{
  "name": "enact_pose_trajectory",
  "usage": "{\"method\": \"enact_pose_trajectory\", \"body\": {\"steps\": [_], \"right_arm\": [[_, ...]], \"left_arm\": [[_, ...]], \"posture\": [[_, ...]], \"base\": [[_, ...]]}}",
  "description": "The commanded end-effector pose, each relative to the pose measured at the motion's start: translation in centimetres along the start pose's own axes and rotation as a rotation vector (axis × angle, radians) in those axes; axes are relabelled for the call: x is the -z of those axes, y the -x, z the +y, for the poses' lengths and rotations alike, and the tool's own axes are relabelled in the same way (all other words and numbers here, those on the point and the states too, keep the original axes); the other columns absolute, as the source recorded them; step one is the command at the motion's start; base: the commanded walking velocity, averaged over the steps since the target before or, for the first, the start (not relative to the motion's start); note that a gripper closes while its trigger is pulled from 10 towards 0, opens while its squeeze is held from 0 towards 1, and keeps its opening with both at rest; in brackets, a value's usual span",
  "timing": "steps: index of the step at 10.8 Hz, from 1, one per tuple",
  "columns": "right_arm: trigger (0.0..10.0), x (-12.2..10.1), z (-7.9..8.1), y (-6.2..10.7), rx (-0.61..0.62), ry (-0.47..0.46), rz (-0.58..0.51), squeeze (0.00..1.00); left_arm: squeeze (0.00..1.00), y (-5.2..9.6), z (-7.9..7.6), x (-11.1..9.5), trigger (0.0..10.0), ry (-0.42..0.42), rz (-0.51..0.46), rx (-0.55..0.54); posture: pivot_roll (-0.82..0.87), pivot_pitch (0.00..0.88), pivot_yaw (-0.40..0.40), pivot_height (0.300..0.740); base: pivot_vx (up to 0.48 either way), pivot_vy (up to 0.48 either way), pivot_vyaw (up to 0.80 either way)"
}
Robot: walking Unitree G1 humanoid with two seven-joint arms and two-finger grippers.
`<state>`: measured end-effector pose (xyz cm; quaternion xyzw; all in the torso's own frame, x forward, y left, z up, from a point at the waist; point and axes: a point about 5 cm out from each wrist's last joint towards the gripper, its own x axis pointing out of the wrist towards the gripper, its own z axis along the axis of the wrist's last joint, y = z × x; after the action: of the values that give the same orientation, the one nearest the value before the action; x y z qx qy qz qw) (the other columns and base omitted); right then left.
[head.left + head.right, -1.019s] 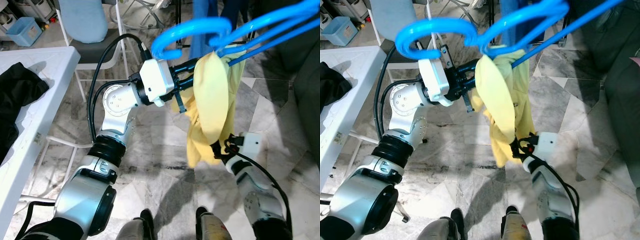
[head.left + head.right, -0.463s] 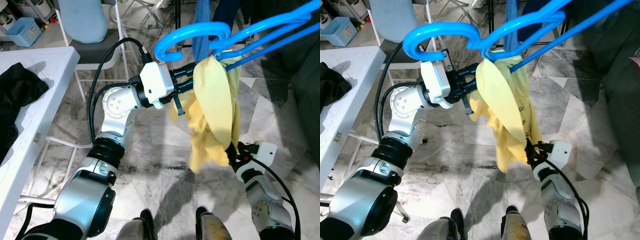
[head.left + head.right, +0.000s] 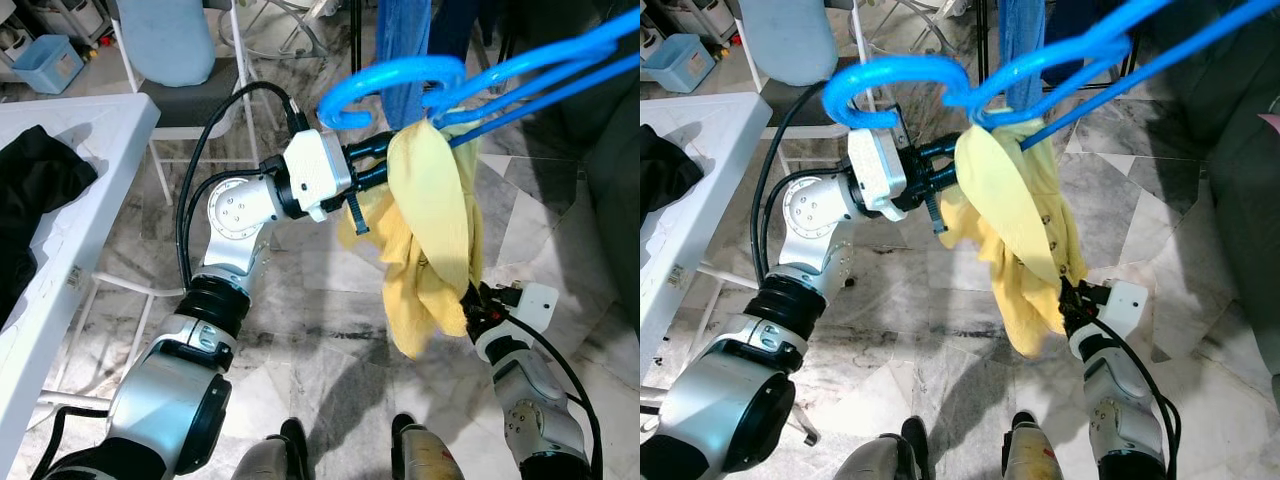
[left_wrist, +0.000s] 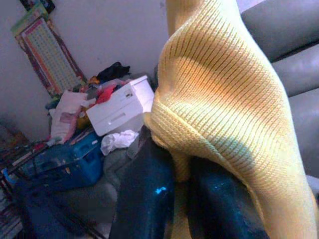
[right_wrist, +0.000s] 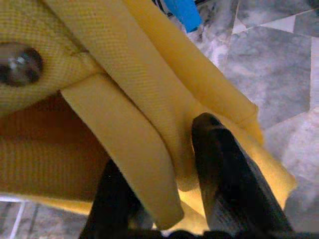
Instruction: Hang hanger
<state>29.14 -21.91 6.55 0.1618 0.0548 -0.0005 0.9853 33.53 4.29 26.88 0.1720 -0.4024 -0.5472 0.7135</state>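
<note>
In the eye views, a blue hanger (image 3: 400, 80) draped with a yellow garment (image 3: 432, 230) is being held up at about 1 o'clock, the left end effector (image 3: 372, 168) being clamped on the garment's upper edge just under the hook. In the left wrist view, knitted yellow fabric is being pinched between closed fingers (image 4: 149, 199). In the right wrist view, the garment's lower hem is between the open fingers of the right end effector (image 5: 164, 199), above the marble floor (image 5: 279, 55).

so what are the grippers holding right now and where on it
Only one holds the yellow shirt draped on the blue hanger: the left gripper pinches it near the top, the right gripper is open around its lower edge.
</note>
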Motion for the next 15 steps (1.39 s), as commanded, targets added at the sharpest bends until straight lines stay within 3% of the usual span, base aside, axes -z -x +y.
{"method": "enact_pose_trajectory", "body": {"steps": [1,6,7,8,10,13,15], "right_arm": [[0.0,1.1,-1.0,0.7,0.057,-0.013,0.049,0.00],[0.0,1.0,-1.6,0.8,0.099,0.006,0.044,0.00],[0.0,0.1,-2.3,1.0,0.128,0.080,0.024,0.00],[0.0,-1.4,-3.4,1.3,0.168,0.156,0.001,0.00],[0.0,-3.0,-4.3,1.5,0.202,0.215,-0.025,0.00],[0.0,-4.6,-4.3,1.0,0.179,0.247,-0.029,0.00],[0.0,-3.6,-4.3,0.9,0.149,0.313,0.045,0.00]], "left_arm": [[0.00,0.2,0.9,-0.9,0.0,-0.063,-0.033,-0.027],[0.00,0.9,0.7,0.3,0.0,-0.082,0.057,-0.009],[0.00,2.1,0.0,1.6,0.0,-0.072,0.152,-0.006],[0.00,4.4,-1.2,3.5,0.0,-0.045,0.284,-0.009],[0.00,6.4,-2.9,4.9,0.0,-0.008,0.383,0.013],[0.00,7.9,-6.3,6.0,0.0,0.025,0.425,0.089],[0.00,7.9,-6.8,6.0,0.0,0.030,0.415,0.086]], "posture": [[-0.22,0.287,0.154,0.740],[-0.22,0.283,0.157,0.740],[-0.22,0.283,0.159,0.740],[-0.22,0.284,0.159,0.740],[-0.23,0.287,0.159,0.740],[-0.24,0.284,0.150,0.740],[-0.23,0.283,0.147,0.740]], "base": [[0.000,0.000,0.00],[0.000,0.000,0.00],[0.000,0.000,0.00],[0.000,0.000,0.00],[0.000,0.000,0.00],[0.000,0.000,0.00],[0.000,0.000,0.00]]}}
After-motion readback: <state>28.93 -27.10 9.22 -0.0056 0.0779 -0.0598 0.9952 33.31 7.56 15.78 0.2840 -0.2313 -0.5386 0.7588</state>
